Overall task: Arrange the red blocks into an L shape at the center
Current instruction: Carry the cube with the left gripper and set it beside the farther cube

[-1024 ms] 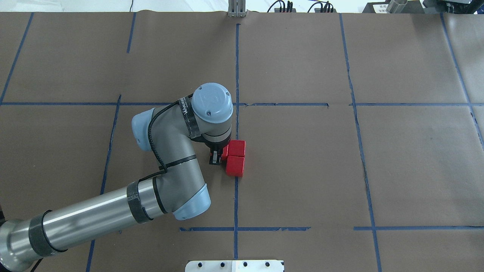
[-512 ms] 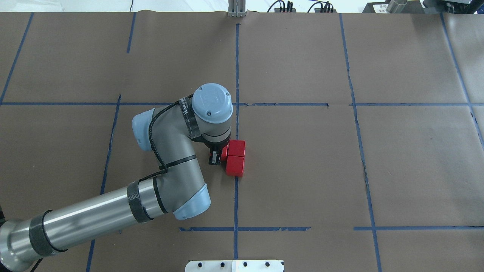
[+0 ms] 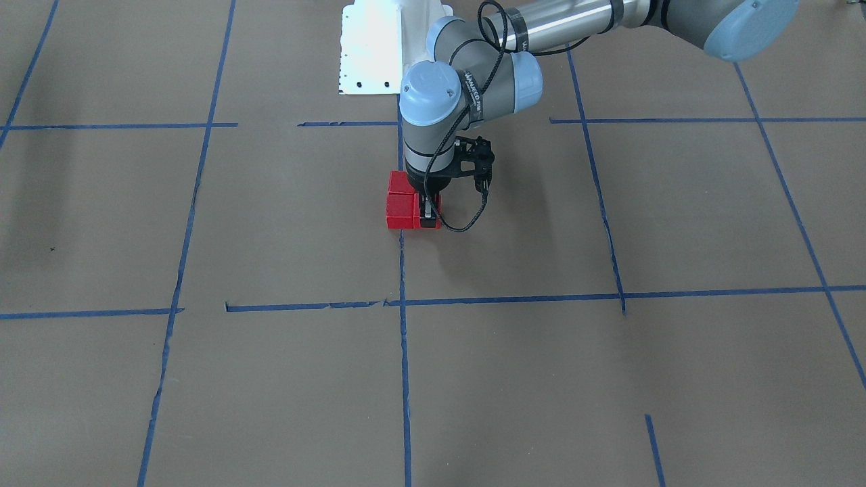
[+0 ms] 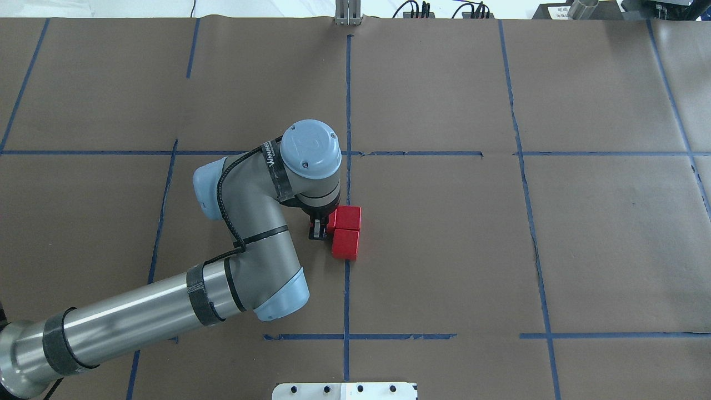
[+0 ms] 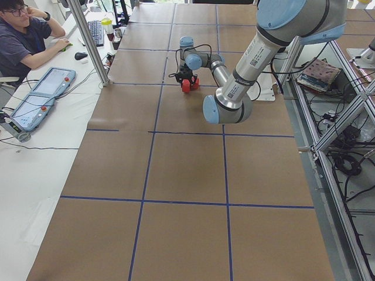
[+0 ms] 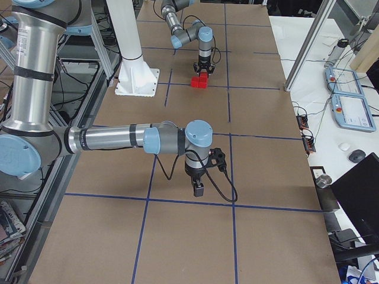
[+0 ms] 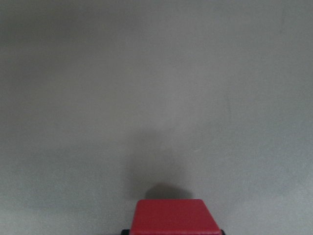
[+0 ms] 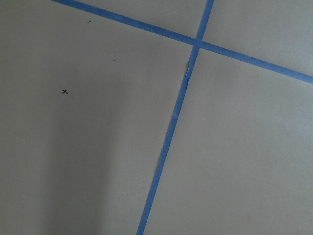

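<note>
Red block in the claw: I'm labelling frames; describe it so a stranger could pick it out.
On the brown table, follow the central blue tape line to three red blocks. Two sit on the line, one behind the other from the white base; the held block is beside the far block, on the robot's left, in the left claw.

Bright overhead light; left wrist view dim, soft shadow behind red block (image 7: 170,215); white base (image 3: 369,47) overexposed.
</note>
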`<action>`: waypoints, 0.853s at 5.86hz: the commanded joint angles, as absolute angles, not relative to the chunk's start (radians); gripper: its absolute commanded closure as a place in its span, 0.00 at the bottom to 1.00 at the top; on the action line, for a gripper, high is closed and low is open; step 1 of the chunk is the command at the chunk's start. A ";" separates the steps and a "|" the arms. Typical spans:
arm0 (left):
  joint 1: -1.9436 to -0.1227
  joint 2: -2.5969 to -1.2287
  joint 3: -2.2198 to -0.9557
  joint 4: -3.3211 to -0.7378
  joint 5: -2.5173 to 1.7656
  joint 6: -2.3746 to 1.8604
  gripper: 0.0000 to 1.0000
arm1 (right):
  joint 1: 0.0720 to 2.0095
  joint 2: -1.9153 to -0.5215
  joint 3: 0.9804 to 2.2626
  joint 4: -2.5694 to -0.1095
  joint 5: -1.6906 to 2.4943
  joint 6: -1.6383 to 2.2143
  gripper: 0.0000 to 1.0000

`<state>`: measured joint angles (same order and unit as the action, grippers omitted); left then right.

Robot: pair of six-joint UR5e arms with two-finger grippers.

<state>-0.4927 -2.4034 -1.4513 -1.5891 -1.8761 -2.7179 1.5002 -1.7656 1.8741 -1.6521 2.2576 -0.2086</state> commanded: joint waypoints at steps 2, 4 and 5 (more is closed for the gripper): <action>-0.492 -2.399 -1.451 -1.591 -1.876 -2.729 0.75 | 1.500 -1.766 1.876 -1.652 2.256 -0.209 0.00; -0.489 -2.398 -1.442 -1.594 -1.876 -2.712 0.57 | 1.500 -1.766 1.876 -1.652 2.256 -0.209 0.00; -0.486 -2.401 -1.440 -1.592 -1.876 -2.679 0.01 | 1.500 -1.766 1.876 -1.652 2.256 -0.209 0.00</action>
<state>-0.4888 -2.3988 -1.4432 -1.5930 -1.8759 -2.7044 1.5002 -1.7656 1.8760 -1.6521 2.2565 -0.2086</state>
